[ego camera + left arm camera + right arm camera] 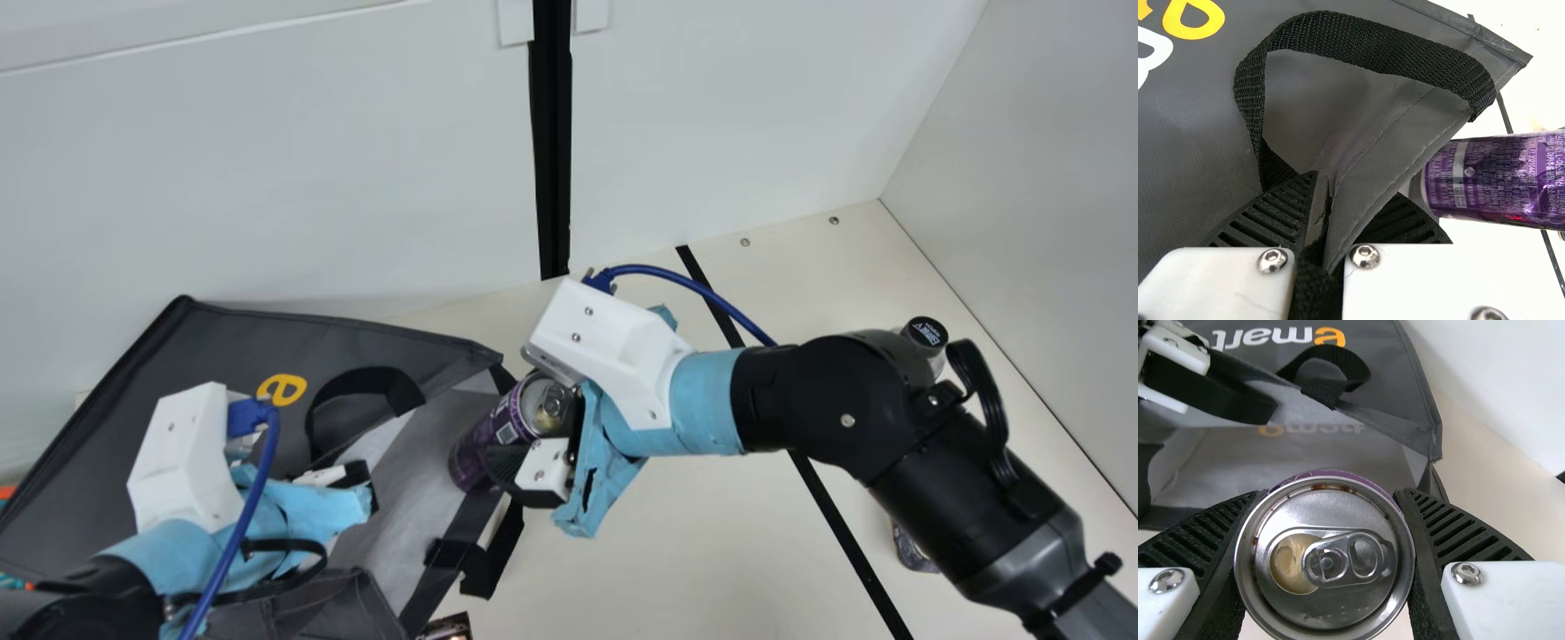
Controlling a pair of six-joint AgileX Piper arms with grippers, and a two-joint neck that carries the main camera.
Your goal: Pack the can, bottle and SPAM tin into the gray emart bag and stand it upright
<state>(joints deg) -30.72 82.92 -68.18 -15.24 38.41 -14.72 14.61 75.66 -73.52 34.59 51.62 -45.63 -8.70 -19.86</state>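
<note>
You have a cream worktop (702, 551) with the gray emart bag (213, 356) on its left part, close to the back edge, its mouth opening toward the right edge and showing a pale lining. At that mouth, your right gripper (533, 428) pinches the purple can (487, 438) between its two black ribbed fingers, one on either side, near the can's lid. The can is tilted, lid toward the gripper and base toward the bag; how far inside the base sits, you cannot tell. The right wrist view shows the silver lid, its ring tab and the open drinking hole. Your left gripper (351, 480) is closed on a fold of the bag's rim with black strap between its fingers, beneath an arched handle (1371, 52). Near the worktop's right edge, partly behind the right arm, is the bottle (925, 334), black cap up. Beside the bag, a dark printed object (449, 628) is cut off at the main view's bottom edge; you cannot tell what it is.
</note>
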